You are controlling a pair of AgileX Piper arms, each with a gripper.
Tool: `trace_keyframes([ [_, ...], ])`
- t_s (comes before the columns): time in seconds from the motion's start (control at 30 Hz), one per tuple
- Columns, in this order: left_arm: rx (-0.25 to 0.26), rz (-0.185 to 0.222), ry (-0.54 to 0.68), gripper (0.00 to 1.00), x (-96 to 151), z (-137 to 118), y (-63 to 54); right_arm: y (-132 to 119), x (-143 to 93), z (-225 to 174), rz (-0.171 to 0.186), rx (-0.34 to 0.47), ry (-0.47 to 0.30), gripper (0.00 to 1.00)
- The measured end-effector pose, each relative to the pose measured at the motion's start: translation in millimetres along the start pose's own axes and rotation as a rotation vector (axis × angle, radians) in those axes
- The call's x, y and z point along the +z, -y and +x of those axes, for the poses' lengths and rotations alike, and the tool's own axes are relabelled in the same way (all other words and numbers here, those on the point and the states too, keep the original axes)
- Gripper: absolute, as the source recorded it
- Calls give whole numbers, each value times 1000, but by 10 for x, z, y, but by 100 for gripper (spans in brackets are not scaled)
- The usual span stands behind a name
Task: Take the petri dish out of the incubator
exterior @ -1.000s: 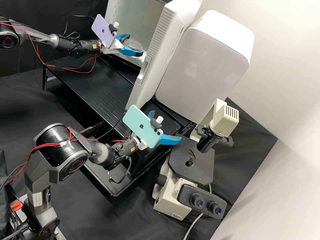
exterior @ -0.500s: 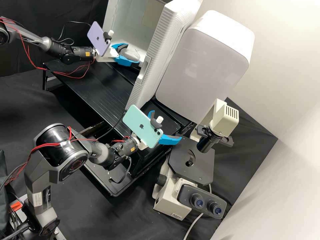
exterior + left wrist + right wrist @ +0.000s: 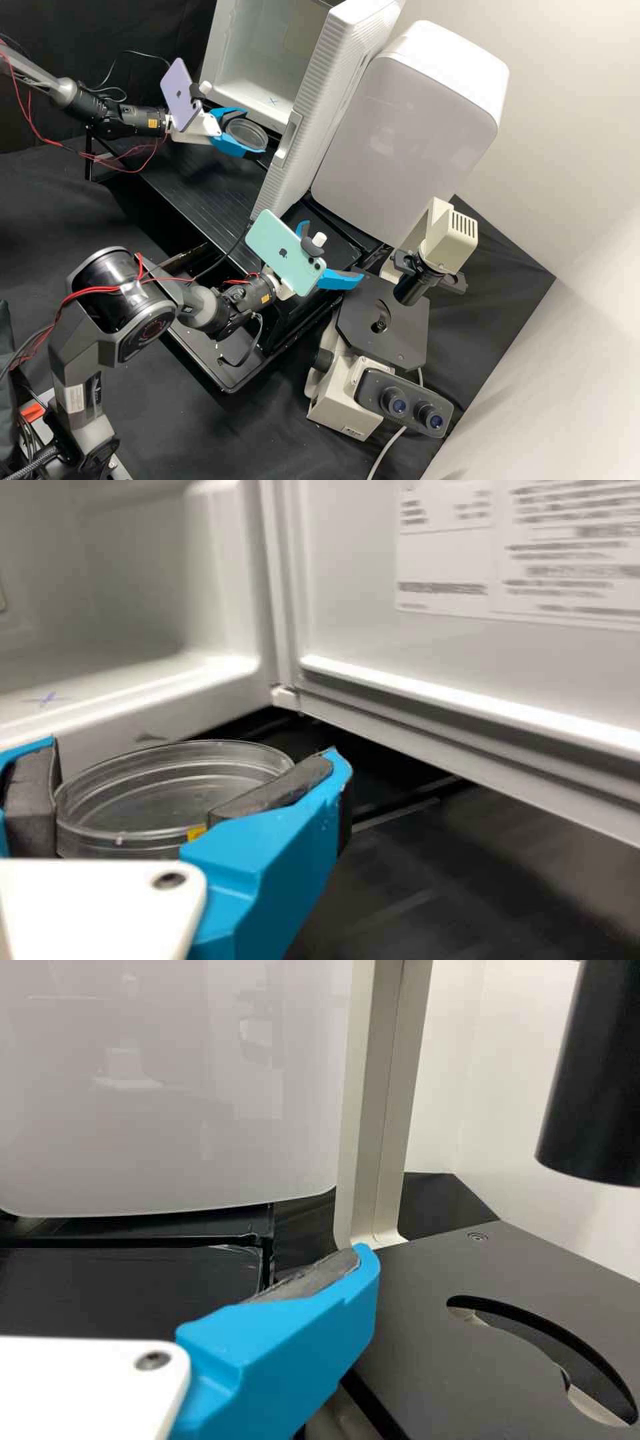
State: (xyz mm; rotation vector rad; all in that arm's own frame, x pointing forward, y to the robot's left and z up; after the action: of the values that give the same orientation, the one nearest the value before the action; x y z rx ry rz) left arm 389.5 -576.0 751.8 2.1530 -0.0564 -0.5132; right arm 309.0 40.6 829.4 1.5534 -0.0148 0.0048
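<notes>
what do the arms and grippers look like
Left arm and right arm are dark grey with rounded joints, loose red wires. White left gripper and right gripper have bright blue fingers, dark pads; a lilac phone and a mint phone clipped above.

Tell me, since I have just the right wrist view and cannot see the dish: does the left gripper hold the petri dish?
Observer: Yes. The left gripper is shut on the petri dish, clamping its rim from both sides.
Operator: Is it outside the incubator?
Observer: Yes. The high view shows it just in front of the open incubator, above the black shelf.
Operator: Is it level?
Observer: It looks about level in the left wrist view.
</notes>
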Motion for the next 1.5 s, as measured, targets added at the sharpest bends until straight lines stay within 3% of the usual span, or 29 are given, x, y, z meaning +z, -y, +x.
trace_keyframes([
  [0.23, 18, 29, 58, 0, 145, -282, -1, 0, 0, 0, 0, 0, 0, 100],
  [0.47, 9, 50, 130, 0, 286, -560, 90, 0, 0, 0, 0, 0, 0, 100],
  [0.77, 3, 11, 162, 0, 347, -803, 199, 0, 0, 0, 0, 0, 0, 100],
  [1.03, -37, -46, 174, 0, 355, -873, 308, 0, 0, 0, 0, 0, 0, 100],
  [1.5, -76, -61, 190, 0, 324, -928, 398, 0, 0, 0, 0, 0, 0, 100],
])
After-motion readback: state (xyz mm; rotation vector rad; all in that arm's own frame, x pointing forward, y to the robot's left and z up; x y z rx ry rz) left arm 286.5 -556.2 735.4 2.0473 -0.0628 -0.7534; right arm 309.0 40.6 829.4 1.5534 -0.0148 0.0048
